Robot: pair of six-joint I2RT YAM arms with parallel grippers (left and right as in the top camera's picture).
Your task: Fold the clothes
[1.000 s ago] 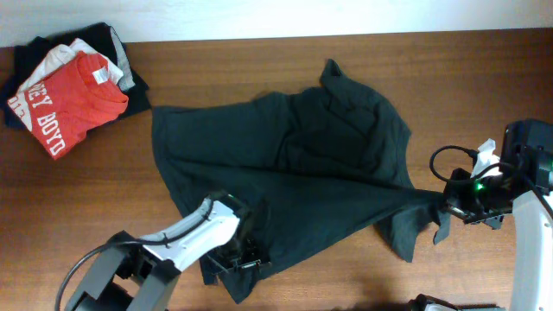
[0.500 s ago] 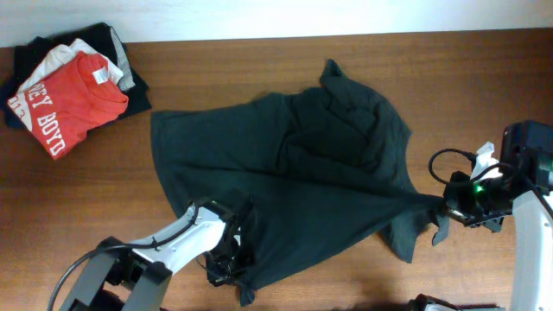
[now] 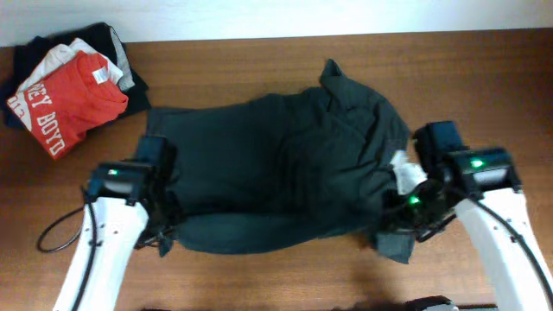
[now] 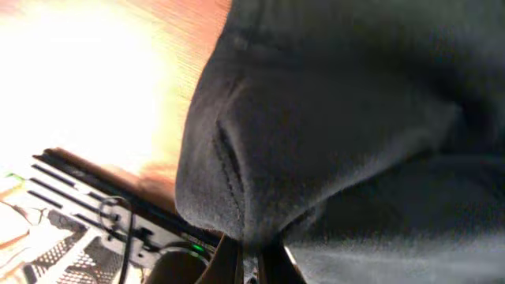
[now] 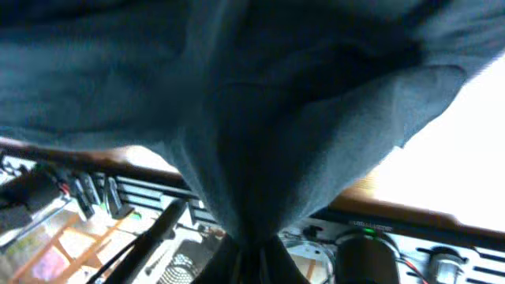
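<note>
The black T-shirt (image 3: 276, 164) lies spread and rumpled across the middle of the wooden surface (image 3: 484, 78), with its near edge rolled up between the two arms. The left pincer (image 4: 251, 267) is clamped shut on a fold of the dark cloth at the shirt's near left corner, and the fabric drapes away from its tips. The right pincer (image 5: 254, 256) is closed on a gathered fold at the near right corner. A red T-shirt (image 3: 73, 99) tops a pile (image 3: 117, 47) at the far left, well apart.
</note>
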